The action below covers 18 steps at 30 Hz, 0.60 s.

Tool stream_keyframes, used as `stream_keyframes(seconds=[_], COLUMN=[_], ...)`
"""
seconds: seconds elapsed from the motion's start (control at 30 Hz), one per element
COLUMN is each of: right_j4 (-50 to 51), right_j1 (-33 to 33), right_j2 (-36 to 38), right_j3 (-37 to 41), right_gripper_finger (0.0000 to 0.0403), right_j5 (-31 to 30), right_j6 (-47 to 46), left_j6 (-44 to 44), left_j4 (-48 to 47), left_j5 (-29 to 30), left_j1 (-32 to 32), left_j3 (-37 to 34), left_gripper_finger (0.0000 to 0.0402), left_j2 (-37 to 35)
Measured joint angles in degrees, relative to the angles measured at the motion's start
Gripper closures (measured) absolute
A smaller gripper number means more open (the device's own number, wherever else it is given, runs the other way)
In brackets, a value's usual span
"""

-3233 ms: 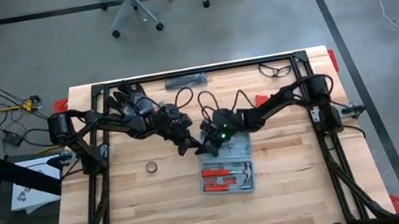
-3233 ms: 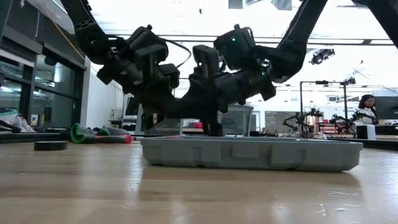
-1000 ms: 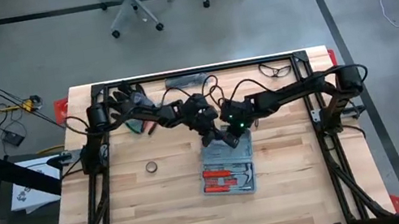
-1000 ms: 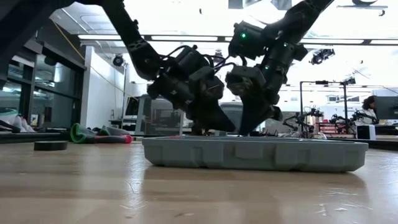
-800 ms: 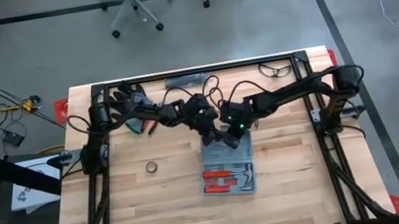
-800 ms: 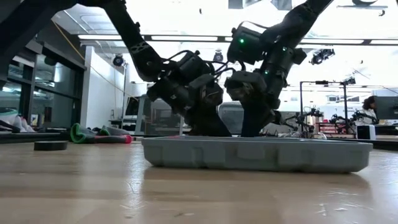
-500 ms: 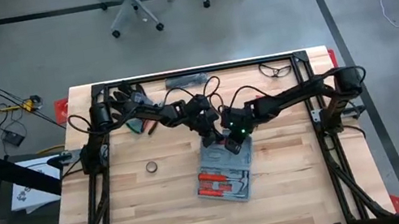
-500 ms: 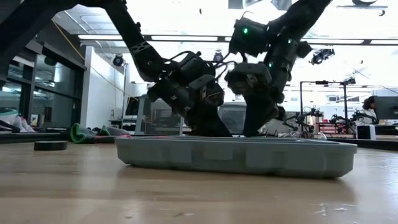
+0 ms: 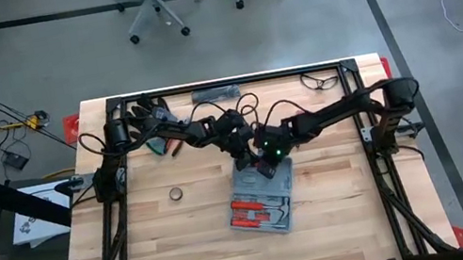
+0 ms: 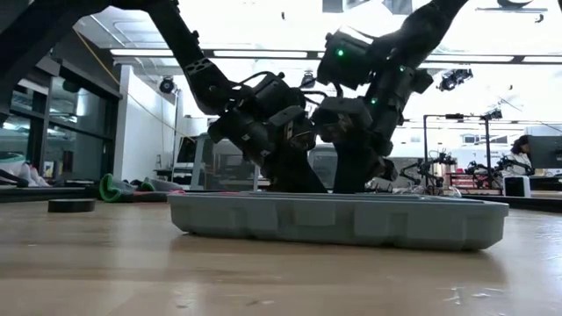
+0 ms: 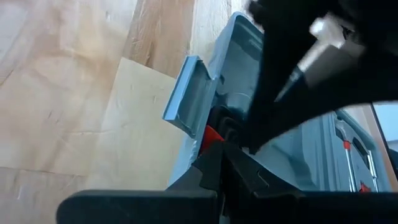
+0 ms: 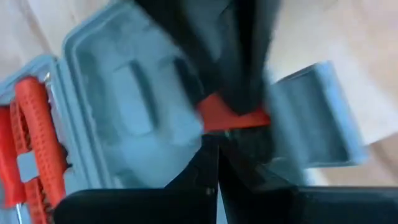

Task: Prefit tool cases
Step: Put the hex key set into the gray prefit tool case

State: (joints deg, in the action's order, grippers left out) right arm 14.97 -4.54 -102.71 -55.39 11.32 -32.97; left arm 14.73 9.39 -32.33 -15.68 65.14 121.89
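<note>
- Looking straight down, we see the blue-grey tool case [image 9: 262,202] lying open and flat on the wooden table [image 9: 157,248], near the table's middle and a little toward its front edge.
- We find red-handled tools [image 9: 251,210] seated in the moulded recesses of the case half nearer the front edge; in the right wrist view one ribbed red handle [image 12: 38,134] lies along the case's side wall.
- We see the half nearer the back edge with grey recesses, and a small red part [image 12: 233,116] at its rim, beside a latch flap [image 12: 314,118] that sticks outward.
- We note the case's long axis running from the back edge toward the front edge, skewed slightly, so the front end sits a touch toward the table's left edge.
- We see the left gripper [image 9: 241,153] reaching from the back-left corner, wrist bent downward, its tip at the back end of the case; its fingers are pressed together, and we cannot tell whether anything is pinched.
- We see the right gripper [image 9: 263,164] reaching in from the right edge, angled down just beside the left one, over the same back end; its fingers are together too.
- We see from the low view both wrists sloping steeply onto the case's top rim [image 10: 334,198].
- We spot a small dark ring [image 9: 175,194] lying apart, toward the table's left edge, and dark gloves [image 9: 151,117] by the back-left corner.
</note>
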Motion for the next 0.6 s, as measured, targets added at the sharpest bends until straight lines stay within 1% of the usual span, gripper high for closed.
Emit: stream_keyframes(seconds=[0.13,0.2,0.27,0.4,0.47,0.53,0.6], right_j4=[1.5,3.0,3.3,5.3,7.0,7.3,7.4], right_j1=[2.4,3.0,3.3,1.6,0.6,-0.5,-1.6], right_j2=[1.1,3.0,5.1,7.3,7.9,8.4,9.3], right_j3=[0.0,0.1,0.1,0.0,0.1,0.1,0.1], right_gripper_finger=[0.0403,0.0403,0.0403,0.0403,0.0403,0.0403,0.0403], right_j5=[-0.1,1.5,0.6,-3.9,-4.6,-4.8,-4.9], right_j6=[-1.1,-1.5,-1.6,-1.6,-1.6,-1.3,-0.5], left_j6=[0.1,0.1,0.1,0.0,0.0,-0.1,0.2], left_j4=[0.0,0.0,-0.1,-0.1,0.3,1.3,-0.2], left_j5=[0.3,0.4,0.6,0.9,0.3,-1.6,-2.7], left_j1=[0.1,0.1,-0.1,-0.1,-0.3,-0.9,-1.5], left_j3=[0.0,-0.1,-0.1,-0.1,-0.1,-0.2,-0.2], left_gripper_finger=[0.0401,0.0401,0.0401,0.0401,0.0401,0.0401,0.0401], left_j2=[0.0,0.0,0.0,0.0,-0.2,-1.0,-2.9])
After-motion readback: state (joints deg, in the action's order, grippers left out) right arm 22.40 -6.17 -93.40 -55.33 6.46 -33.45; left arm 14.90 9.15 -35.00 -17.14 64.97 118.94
